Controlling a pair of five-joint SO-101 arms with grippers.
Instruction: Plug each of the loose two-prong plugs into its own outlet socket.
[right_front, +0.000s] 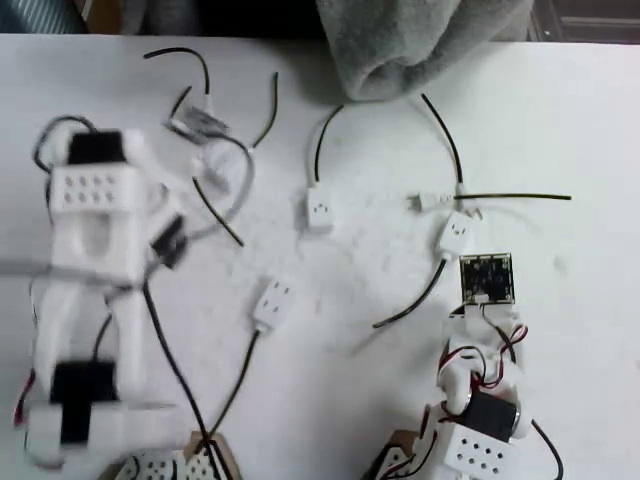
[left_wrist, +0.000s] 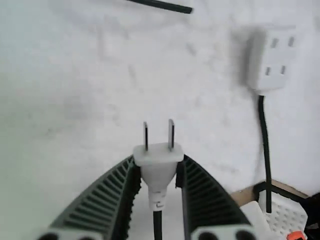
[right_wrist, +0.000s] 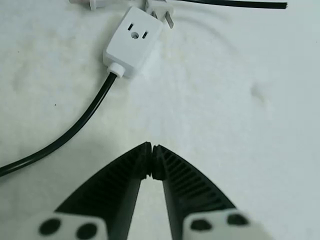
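We clamp a plug (left_wrist: 157, 156) in our left gripper (left_wrist: 158, 164). Next, its prongs need aligning with the socket (right_front: 272, 300) at four o'clock overhead. Our right gripper (right_wrist: 151, 150) is clenched empty.

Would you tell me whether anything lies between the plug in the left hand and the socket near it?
Nothing visible does. Only bare table lies between the plug in the left hand and the socket, which sits to one side of where the prongs point.
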